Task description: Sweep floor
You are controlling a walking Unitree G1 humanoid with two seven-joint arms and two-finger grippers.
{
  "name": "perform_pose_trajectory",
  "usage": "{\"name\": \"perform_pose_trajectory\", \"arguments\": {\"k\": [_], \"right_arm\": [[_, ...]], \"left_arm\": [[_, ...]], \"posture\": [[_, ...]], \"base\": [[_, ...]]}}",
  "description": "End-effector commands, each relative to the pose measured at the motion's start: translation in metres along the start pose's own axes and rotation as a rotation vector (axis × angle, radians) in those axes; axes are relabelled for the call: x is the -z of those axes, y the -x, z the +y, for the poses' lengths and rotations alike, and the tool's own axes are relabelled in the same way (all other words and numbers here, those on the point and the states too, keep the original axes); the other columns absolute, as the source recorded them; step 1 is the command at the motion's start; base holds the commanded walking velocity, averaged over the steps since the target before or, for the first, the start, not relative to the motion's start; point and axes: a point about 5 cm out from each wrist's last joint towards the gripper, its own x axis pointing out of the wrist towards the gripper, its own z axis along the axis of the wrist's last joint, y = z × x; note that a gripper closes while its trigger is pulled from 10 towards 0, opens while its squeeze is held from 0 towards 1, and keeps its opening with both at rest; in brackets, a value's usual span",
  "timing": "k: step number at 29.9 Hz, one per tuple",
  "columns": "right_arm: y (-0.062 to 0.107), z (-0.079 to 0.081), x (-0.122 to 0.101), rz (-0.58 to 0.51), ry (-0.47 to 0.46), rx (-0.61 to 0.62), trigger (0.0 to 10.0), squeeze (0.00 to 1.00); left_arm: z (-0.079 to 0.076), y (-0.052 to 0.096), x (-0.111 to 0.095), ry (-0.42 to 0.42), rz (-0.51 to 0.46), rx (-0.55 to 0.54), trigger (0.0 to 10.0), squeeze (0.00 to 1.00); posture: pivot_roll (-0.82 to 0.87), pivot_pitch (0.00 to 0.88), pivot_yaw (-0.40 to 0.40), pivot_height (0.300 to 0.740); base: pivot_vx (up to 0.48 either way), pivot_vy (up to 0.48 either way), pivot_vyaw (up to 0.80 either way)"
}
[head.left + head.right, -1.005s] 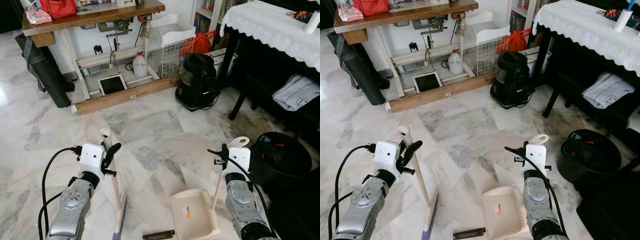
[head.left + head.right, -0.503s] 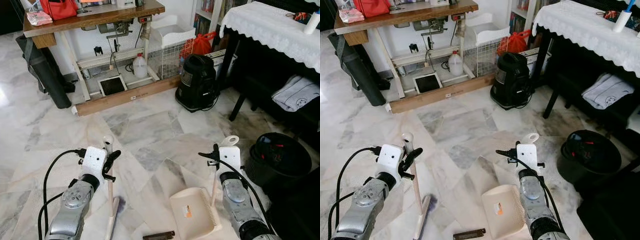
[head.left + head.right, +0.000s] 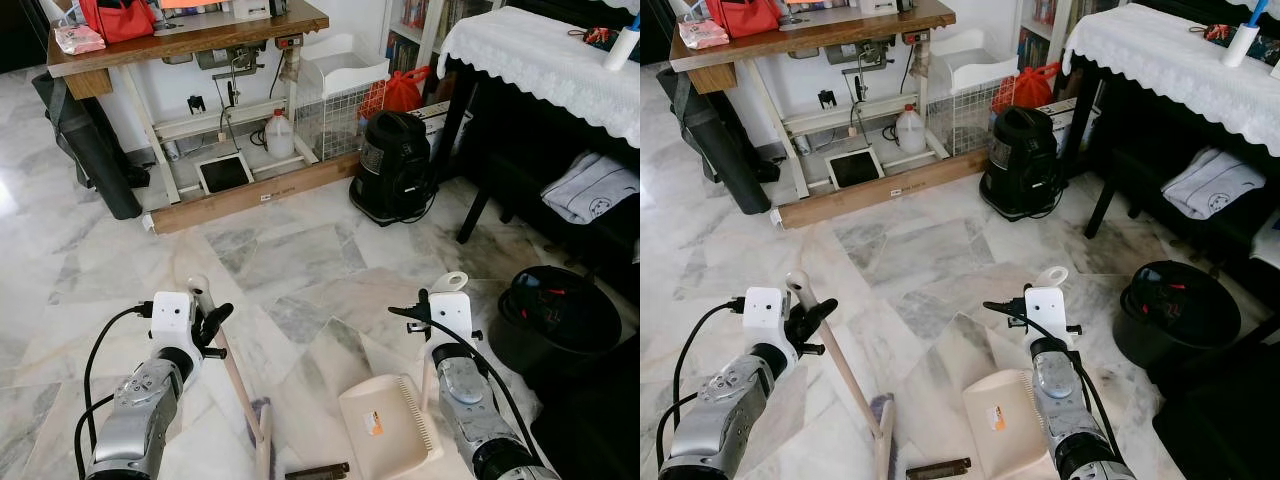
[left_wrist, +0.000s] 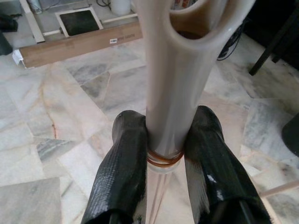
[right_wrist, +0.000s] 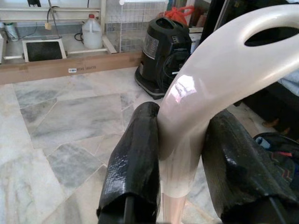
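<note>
**Broom and dustpan held over the marble floor**

The left claw [image 4: 166, 154] is clamped on the cream handle of the broom [image 3: 232, 375], its two black fingers [image 4: 122, 172] pressed against either side of the shaft just below the hollow top end. The broom leans away from the robot's left arm, its handle running down and toward the middle, with the brush head [image 3: 262, 440] resting on the marble floor [image 3: 290, 250].

The right claw [image 5: 180, 154] is clamped on the upright cream handle of the dustpan [image 3: 390, 425], gripping just under the looped top. The pan sits flat on the floor just beside the right arm, its comb-toothed edge on the arm's side and its open mouth facing the brush head, which lies near it. A small dark flat piece [image 3: 317, 470] lies on the floor between brush and pan.

Farther off, a wooden desk [image 3: 200, 35] stands against the wall with a red bag [image 3: 118, 15] near its left corner. A black vacuum cleaner [image 3: 397, 165] stands on the floor to its right, and a black bucket [image 3: 560, 315] sits near the right arm.
</note>
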Motion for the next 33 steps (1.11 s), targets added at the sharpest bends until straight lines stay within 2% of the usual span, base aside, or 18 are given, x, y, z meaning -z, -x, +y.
{"name": "perform_pose_trajectory", "arguments": {"k": [1,4,6,7,8,11,14,21,23,28,29,31,33], "right_arm": [[0.009,0.008,0.021,0.110,0.026,-0.046,10.0,0.00],[0.009,0.008,0.019,0.101,0.023,-0.047,10.0,0.00],[0.009,0.008,0.019,0.097,0.019,-0.049,10.0,0.00],[0.009,0.008,0.019,0.097,0.019,-0.049,10.0,0.00],[0.009,0.008,0.020,0.105,0.011,-0.049,10.0,0.00],[0.010,0.010,0.024,0.135,0.019,-0.051,10.0,0.00],[0.011,0.011,0.025,0.143,0.017,-0.052,10.0,0.00],[0.011,0.012,0.026,0.152,0.011,-0.056,10.0,0.00],[0.011,0.013,0.026,0.152,0.009,-0.057,10.0,0.00],[0.011,0.013,0.025,0.153,0.005,-0.057,10.0,0.00],[0.011,0.014,0.025,0.153,0.004,-0.058,10.0,0.00],[0.011,0.014,0.025,0.153,0.003,-0.059,10.0,0.00],[0.011,0.014,0.025,0.154,0.003,-0.059,10.0,0.00]], "left_arm": [[-0.001,0.001,0.005,0.007,0.034,0.014,10.0,0.00],[0.001,0.003,0.004,0.008,0.028,0.008,10.0,0.00],[0.008,0.004,-0.006,-0.017,-0.040,-0.033,10.0,0.00],[0.008,0.004,-0.006,-0.017,-0.040,-0.033,10.0,0.00],[0.012,0.004,-0.014,-0.064,-0.088,-0.064,10.0,0.00],[0.014,0.007,-0.018,-0.117,-0.128,-0.086,10.0,0.00],[0.013,0.009,-0.020,-0.122,-0.151,-0.094,10.0,0.00],[0.008,0.013,-0.027,-0.211,-0.252,-0.121,10.0,0.00],[0.004,0.012,-0.025,-0.271,-0.248,-0.093,10.0,0.00],[0.000,0.011,-0.018,-0.338,-0.218,-0.063,10.0,0.00],[-0.002,0.010,-0.011,-0.324,-0.177,-0.027,10.0,0.00],[-0.005,0.010,-0.007,-0.325,-0.154,0.006,10.0,0.00],[-0.007,0.010,-0.002,-0.263,-0.121,0.023,10.0,0.00]], "posture": [[0.06,0.083,0.016,0.740],[0.06,0.083,0.016,0.740],[0.06,0.084,0.014,0.740],[0.06,0.084,0.014,0.740],[0.06,0.084,0.014,0.740],[0.06,0.078,0.016,0.740],[0.06,0.078,0.016,0.740],[0.06,0.074,0.019,0.740],[0.06,0.072,0.020,0.740],[0.06,0.075,0.023,0.740],[0.06,0.076,0.023,0.740],[0.06,0.077,0.023,0.740],[0.06,0.077,0.023,0.740]], "base": [[0.000,0.000,0.00],[0.000,0.000,0.00],[0.000,0.000,0.00],[0.000,0.000,0.00],[0.000,0.000,0.00],[0.000,0.000,0.00],[0.000,0.000,0.00],[0.000,0.000,0.00],[0.000,0.000,0.00],[0.000,0.000,0.00],[0.000,0.000,0.00],[0.000,0.000,0.00],[0.000,0.000,0.00]]}}
